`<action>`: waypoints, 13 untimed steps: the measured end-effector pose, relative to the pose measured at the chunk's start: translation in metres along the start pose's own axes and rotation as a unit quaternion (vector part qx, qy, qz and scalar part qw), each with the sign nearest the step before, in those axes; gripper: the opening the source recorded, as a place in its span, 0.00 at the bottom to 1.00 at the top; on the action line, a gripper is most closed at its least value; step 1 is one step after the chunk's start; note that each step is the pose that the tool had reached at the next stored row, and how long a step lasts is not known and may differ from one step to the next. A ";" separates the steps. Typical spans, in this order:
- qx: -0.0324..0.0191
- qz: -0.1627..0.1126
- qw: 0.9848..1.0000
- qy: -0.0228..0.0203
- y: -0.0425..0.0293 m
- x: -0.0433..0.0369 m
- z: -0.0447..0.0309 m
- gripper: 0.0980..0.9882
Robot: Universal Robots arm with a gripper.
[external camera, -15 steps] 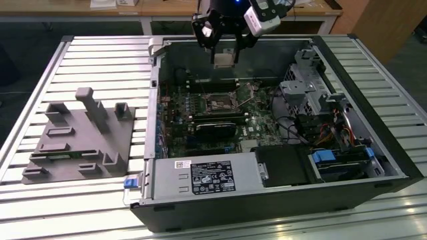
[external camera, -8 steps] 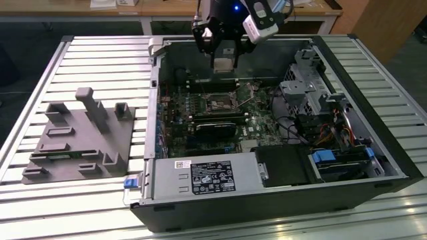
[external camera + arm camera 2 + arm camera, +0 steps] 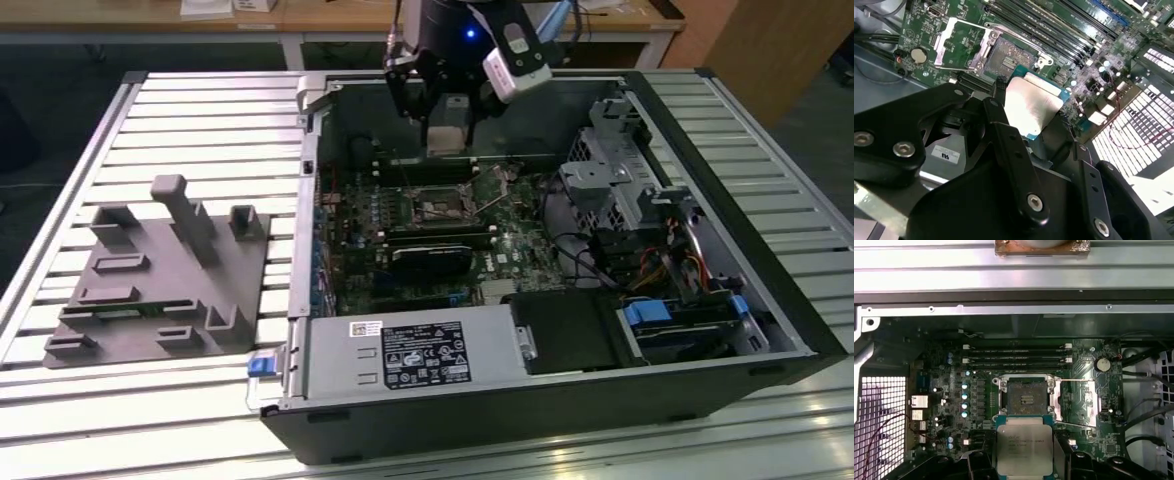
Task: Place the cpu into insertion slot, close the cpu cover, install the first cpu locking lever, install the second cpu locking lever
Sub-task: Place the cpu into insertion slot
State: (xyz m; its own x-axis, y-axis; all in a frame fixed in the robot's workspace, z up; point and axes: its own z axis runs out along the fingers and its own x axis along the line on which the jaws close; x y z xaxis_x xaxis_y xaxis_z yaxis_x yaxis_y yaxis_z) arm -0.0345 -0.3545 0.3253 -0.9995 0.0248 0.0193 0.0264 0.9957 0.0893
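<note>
My gripper hangs over the far part of the open computer case, shut on the cpu, a flat square chip with a dull silver top. Black fingers clamp its opposite edges. The cpu is held in the air, a short way from the insertion slot and not touching it. That slot is a dark square socket with a metal rim on the green board, and it is bare. The cpu cover is swung open beside it, as is a thin wire locking lever.
Long black memory slots run beside the socket. The case's metal wall borders the board. A drive cage and cables fill the exterior view's right; a power supply lies at the front. A grey fixture block stands on the table.
</note>
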 end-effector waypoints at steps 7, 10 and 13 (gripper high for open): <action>0.000 0.000 1.000 0.000 -0.0011 -0.0002 0.0125 0.49; 0.000 0.000 1.000 0.000 -0.0016 -0.0003 0.0176 0.49; 0.000 0.000 1.000 0.000 -0.0020 -0.0004 0.0223 0.49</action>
State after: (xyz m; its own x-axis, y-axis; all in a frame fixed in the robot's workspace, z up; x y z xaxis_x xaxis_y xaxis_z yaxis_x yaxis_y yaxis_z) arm -0.0346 -0.3545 0.3029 -0.9995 0.0248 0.0193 0.0264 0.9957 0.0894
